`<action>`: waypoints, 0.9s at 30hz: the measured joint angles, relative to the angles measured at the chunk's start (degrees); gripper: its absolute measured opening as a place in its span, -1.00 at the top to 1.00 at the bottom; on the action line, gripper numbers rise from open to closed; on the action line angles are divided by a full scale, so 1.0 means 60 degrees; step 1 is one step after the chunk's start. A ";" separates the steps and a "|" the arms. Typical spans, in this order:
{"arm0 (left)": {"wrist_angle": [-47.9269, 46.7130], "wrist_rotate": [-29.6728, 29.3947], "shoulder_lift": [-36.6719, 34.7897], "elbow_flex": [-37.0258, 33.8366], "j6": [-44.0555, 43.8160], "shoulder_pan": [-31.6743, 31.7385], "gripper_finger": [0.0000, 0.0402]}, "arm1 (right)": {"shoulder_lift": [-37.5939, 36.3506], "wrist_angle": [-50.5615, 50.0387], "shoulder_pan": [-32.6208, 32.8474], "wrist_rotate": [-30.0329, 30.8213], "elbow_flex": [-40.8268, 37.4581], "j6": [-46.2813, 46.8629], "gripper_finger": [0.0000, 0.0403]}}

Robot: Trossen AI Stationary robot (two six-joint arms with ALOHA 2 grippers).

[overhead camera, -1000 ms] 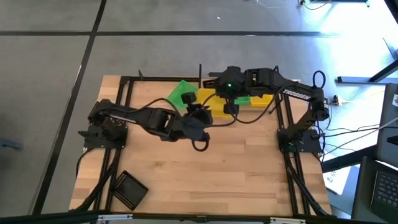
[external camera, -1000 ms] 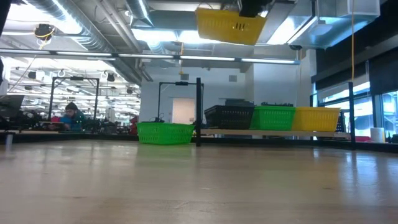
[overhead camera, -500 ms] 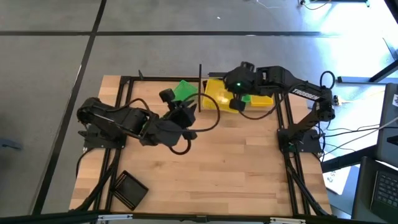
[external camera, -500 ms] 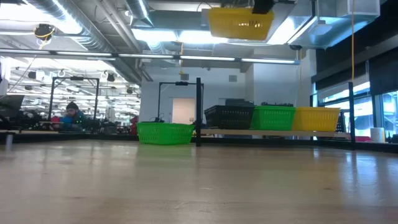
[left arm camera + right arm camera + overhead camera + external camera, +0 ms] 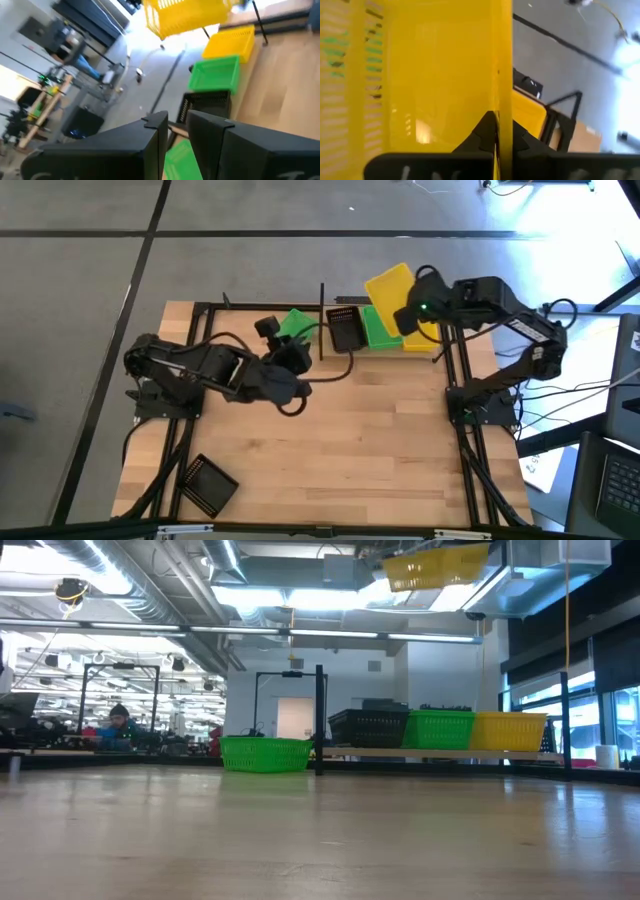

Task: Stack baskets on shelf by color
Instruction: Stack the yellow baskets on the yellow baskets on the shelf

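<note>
My right gripper point(image 5: 408, 308) is shut on a yellow basket point(image 5: 388, 285), held high over the far right of the shelf point(image 5: 400, 752); it shows near the ceiling in the low view point(image 5: 437, 567). On the shelf stand a black basket point(image 5: 368, 727), a green basket point(image 5: 437, 728) and a yellow basket point(image 5: 510, 730). Another green basket point(image 5: 293, 325) rests bottom down on the table, left of the shelf's post point(image 5: 319, 720). My left gripper point(image 5: 290, 348) hovers just near of that green basket, its fingers point(image 5: 157, 135) a narrow gap apart and empty. My right gripper pinches one side wall point(image 5: 505, 95) of the yellow basket at its rim, one finger point(image 5: 487, 131) inside the basket and one outside. The basket is lifted clear, well above the shelf baskets, and hangs tilted.
A black basket point(image 5: 207, 483) lies on the table near the front left corner. Black frame posts point(image 5: 445, 350) run along both sides of the table. The middle and near right of the tabletop point(image 5: 380, 450) hold nothing.
My right gripper has carried the yellow basket up and toward the table's far right, from over the shelf's middle to over its right part. My left gripper has drawn back toward the table's left edge, away from the shelf.
</note>
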 joint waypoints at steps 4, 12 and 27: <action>-0.0729 0.0405 -0.0100 -0.0001 -0.0544 0.0292 0.67 | -0.0635 -0.0042 -0.0419 -0.0131 -0.0800 0.0986 1.00; -0.1636 0.0481 -0.0084 0.0000 -0.0981 0.0525 0.67 | -0.2402 0.0299 -0.1614 -0.0730 -0.3579 0.2639 1.00; -0.2019 0.0953 -0.0080 0.0000 -0.0974 0.0668 0.67 | -0.3225 0.3400 -0.3521 -0.1770 -0.7309 0.3150 1.00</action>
